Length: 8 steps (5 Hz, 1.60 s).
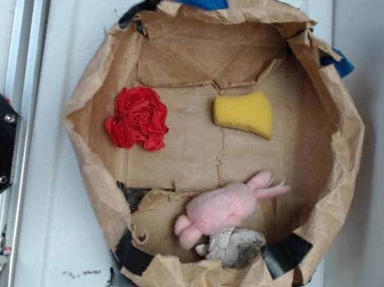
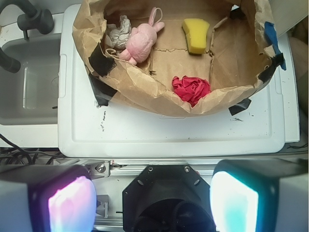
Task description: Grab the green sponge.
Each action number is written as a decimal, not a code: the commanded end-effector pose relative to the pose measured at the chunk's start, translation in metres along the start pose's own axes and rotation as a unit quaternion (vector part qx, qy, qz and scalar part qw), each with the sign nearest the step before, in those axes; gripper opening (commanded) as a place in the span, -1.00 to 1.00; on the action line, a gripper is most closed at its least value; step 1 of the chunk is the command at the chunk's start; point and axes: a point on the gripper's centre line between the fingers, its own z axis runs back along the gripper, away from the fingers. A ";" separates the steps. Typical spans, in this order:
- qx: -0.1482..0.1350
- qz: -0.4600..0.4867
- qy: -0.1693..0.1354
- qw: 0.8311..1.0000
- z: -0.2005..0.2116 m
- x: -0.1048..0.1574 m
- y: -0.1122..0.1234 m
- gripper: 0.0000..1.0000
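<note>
Inside a round brown-paper basin (image 1: 330, 169) patched with black and blue tape, four loose items lay on the creased cardboard floor: one green sponge (image 1: 245, 112), yellow in colour and cut with a slanted edge, sat toward the far wall, well apart from the rest; one red ruffled cloth (image 1: 139, 118) lay across the floor from it; one pink plush bunny (image 1: 222, 208) sprawled near the opposite rim, its ears pointing toward the middle; one crumpled grey-white wad (image 1: 235, 247) rested touching the bunny, against the paper wall. The basin stood on a white plastic lid (image 1: 54, 168); in the wrist view a grey sink (image 2: 29, 82) with a dark faucet (image 2: 34, 19) flanked it. In that same view the gripper (image 2: 154, 200) hung back over the table's edge, well away from the basin, its two fingers, one glowing pink (image 2: 71, 203) and one teal (image 2: 234, 198), spread wide with nothing between them; the sponge appeared there (image 2: 195, 35) untouched, beyond the cloth (image 2: 191, 89) and beside the bunny (image 2: 140, 42).
</note>
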 end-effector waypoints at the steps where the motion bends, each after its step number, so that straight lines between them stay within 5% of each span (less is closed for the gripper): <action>1: 0.000 0.000 0.000 1.000 0.000 0.000 0.000 1.00; 2: -0.001 0.001 -0.020 1.000 -0.007 0.043 0.004 1.00; 4: 0.016 0.000 -0.055 0.998 -0.048 0.085 0.028 1.00; 6: 0.036 0.049 -0.049 0.997 -0.091 0.124 0.051 1.00; 8: 0.017 0.095 -0.030 0.995 -0.133 0.154 0.067 1.00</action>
